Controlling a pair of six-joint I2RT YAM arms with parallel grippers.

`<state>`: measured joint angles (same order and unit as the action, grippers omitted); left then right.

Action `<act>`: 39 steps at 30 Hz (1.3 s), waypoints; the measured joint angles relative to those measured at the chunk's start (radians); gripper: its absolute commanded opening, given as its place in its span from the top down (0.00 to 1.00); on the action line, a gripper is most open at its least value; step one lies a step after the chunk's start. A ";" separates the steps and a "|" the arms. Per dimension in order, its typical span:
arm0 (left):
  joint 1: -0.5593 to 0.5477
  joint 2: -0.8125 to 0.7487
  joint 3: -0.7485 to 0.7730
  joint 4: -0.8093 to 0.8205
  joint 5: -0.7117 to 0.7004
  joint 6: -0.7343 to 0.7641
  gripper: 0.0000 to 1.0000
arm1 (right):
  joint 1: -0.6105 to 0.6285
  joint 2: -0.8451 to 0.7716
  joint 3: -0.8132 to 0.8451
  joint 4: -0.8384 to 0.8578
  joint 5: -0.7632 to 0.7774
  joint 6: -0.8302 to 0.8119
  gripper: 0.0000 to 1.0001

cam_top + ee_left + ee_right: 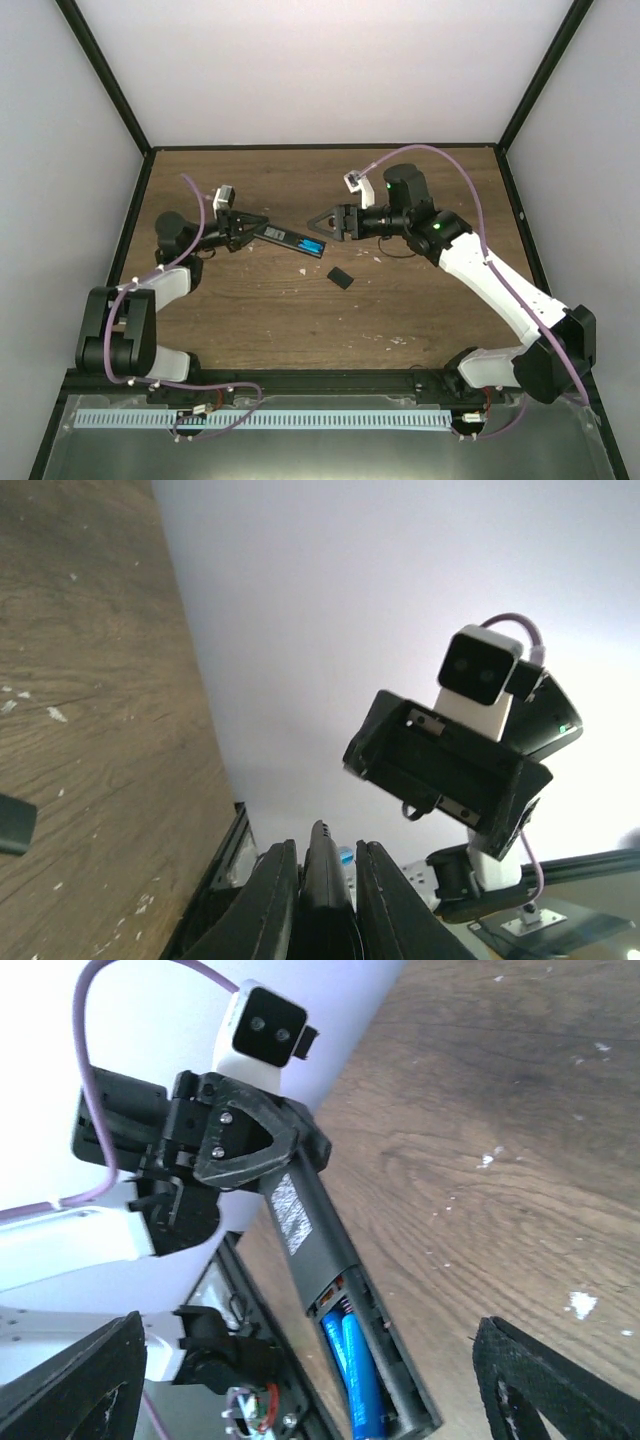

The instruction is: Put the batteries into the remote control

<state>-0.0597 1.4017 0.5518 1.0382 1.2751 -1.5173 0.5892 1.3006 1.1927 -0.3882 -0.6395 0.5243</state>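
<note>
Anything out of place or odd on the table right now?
Only the black cover: it lies loose on the table, apart from the remote control, whose bay stands open with both batteries showing. Nothing looks damaged.

The remote control [288, 238] is being held at its left end by the left gripper [255, 229], the batteries [314, 245] lying side by side in its right end. The right gripper [319, 224] is being held just beyond that end. The cover piece [341, 277] is lying on the table [300, 325], nearer the bases.
</note>
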 measured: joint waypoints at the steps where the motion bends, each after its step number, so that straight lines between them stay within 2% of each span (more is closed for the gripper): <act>1: 0.000 0.011 -0.004 0.059 -0.011 -0.044 1.00 | -0.002 0.000 -0.005 0.016 -0.019 0.020 0.19; 6: 0.000 0.106 -0.012 0.342 -0.067 -0.271 1.00 | -0.021 0.005 -0.013 0.040 -0.068 0.097 0.18; 12: 0.000 0.114 -0.030 0.413 -0.093 -0.333 1.00 | -0.034 0.015 -0.013 0.046 -0.085 0.145 0.19; 22: 0.000 0.091 -0.053 0.396 -0.132 -0.318 1.00 | -0.039 0.018 -0.033 0.108 -0.128 0.228 0.27; 30: 0.000 0.006 -0.053 0.267 -0.171 -0.224 1.00 | -0.045 0.046 -0.037 0.149 -0.183 0.256 0.33; 39: 0.000 -0.029 -0.053 0.215 -0.199 -0.192 1.00 | -0.051 0.056 -0.046 0.189 -0.215 0.272 0.53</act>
<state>-0.0601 1.3727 0.4992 1.2533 1.0763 -1.7096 0.5377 1.3563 1.1465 -0.1993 -0.8543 0.7963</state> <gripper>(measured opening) 0.157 0.518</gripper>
